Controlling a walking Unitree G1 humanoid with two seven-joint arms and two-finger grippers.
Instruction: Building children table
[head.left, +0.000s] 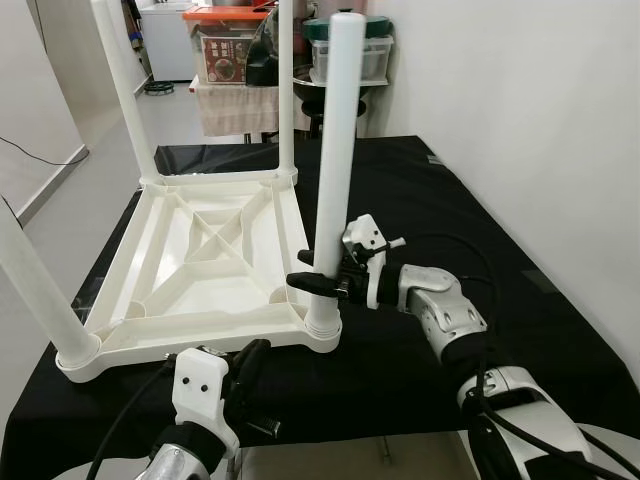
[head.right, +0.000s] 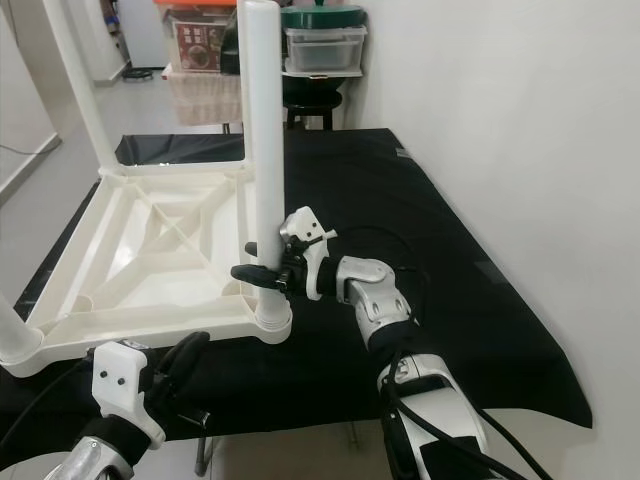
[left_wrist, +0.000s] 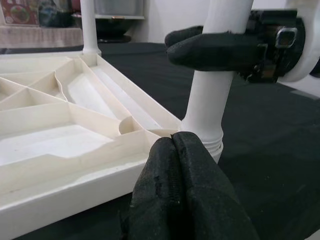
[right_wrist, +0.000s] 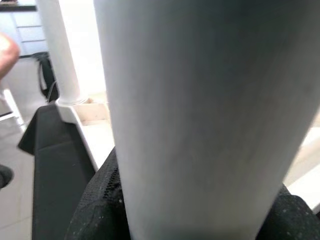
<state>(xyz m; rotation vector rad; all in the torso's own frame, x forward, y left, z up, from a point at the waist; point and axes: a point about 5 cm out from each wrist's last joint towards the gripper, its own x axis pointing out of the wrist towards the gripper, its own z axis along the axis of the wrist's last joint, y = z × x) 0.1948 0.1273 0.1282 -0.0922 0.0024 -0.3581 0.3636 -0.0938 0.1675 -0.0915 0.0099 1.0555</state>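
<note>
Black-covered table (head.left: 520, 230) bearing upturned white children's table (head.left: 200, 270), right gripper (head.left: 318, 284) clamping its near leg (head.left: 335, 150), left gripper (left_wrist: 187, 190) pressing together beside the corner.

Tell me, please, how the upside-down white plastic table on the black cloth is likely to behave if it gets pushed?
The upside-down white plastic table looks hollow and ribbed, so probably light yet stiff. Lying flat on the black cloth, it would likely slide rather than tip, perhaps dragging the cloth. The right gripper, clamped on the near white leg, may steady it.

Black cloth (head.left: 480, 200) right of the upturned table (head.left: 200, 260) lies open; upright legs (head.left: 338, 150) block its corners.
</note>
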